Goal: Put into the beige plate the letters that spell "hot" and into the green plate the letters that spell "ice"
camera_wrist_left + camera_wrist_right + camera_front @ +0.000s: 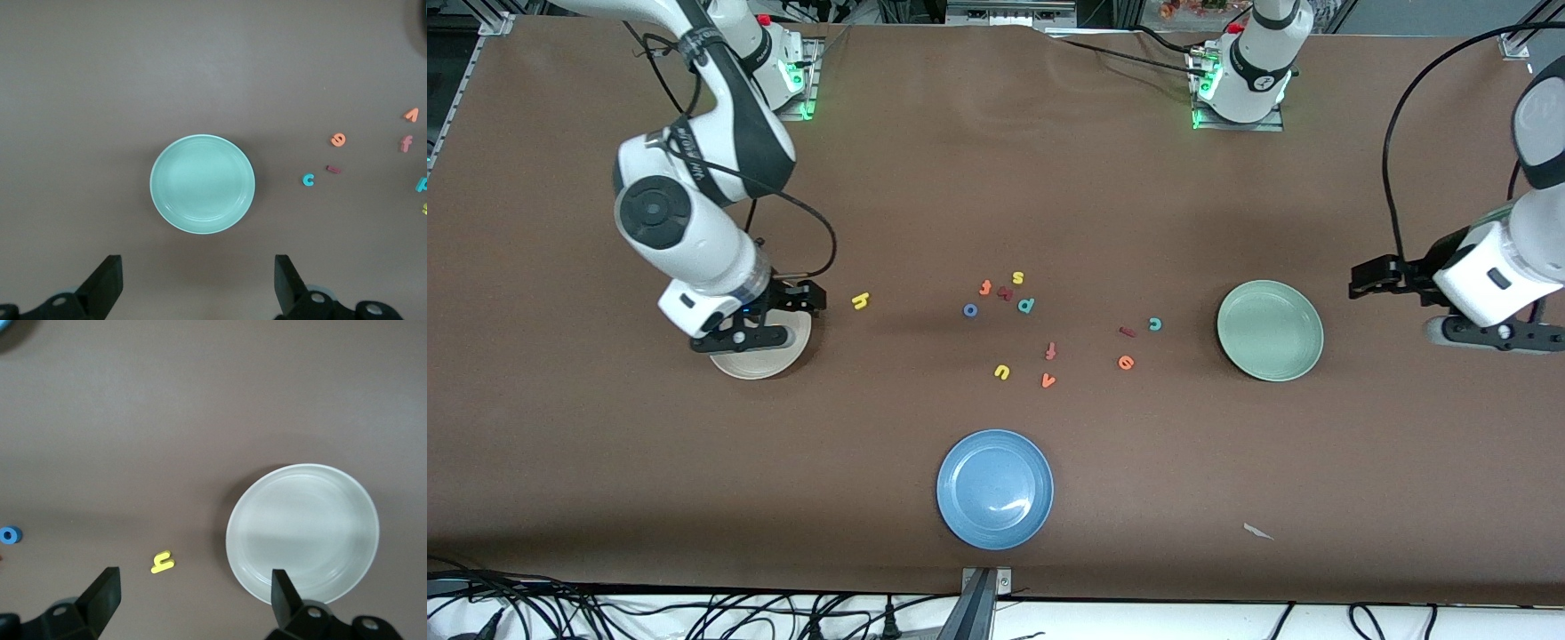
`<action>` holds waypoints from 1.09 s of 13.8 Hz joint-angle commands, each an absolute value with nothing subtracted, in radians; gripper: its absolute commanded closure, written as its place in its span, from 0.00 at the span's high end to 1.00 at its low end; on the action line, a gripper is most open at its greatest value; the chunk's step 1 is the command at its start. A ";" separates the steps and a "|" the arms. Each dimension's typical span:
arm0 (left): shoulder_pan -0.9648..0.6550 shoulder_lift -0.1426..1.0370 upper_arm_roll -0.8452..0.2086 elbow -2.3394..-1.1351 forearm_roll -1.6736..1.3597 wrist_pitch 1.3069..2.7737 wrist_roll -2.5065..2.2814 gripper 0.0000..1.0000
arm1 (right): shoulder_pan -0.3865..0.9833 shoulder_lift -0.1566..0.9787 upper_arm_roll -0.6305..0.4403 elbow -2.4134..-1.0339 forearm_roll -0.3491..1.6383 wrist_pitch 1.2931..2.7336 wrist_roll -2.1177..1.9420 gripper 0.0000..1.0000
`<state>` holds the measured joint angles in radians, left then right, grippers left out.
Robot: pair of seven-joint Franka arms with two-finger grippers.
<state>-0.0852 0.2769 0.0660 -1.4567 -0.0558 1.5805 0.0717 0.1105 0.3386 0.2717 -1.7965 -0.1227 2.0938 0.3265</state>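
Blue plate (995, 489) sits nearest the camera, by the table's (1405, 498) front edge, empty and no part of the task. Green plate (1270, 330), toward the left arm's end, and beige plate (760, 351), toward the right arm's end, are both empty: nothing sorted yet, all six letters left. Mid-table: h (860, 300) nearest the beige plate, o (970, 310) and t (985, 287) in the centre cluster; i (1128, 332), c (1155, 324), e (1126, 362) close to the green plate. Right gripper (749, 338) hovers over the beige plate, jaws wide, empty. Left gripper (1476, 331) hangs near the table's end edge beside the green plate, jaws wide, empty.
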 commanded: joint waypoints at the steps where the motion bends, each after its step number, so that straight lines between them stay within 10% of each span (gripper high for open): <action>1: -0.103 0.345 0.058 -1.462 -0.151 1.577 0.034 1.00 | 0.101 0.331 0.295 -1.874 -0.149 2.178 0.365 1.00; 12: -0.282 0.601 0.041 -1.670 -0.236 2.012 -0.308 0.99 | 0.095 0.423 0.354 -2.104 -0.198 2.593 0.402 1.00; 15: -0.302 0.649 0.041 -1.696 -0.236 2.039 -0.321 0.81 | 0.095 0.451 0.356 -2.131 -0.207 2.631 0.399 1.00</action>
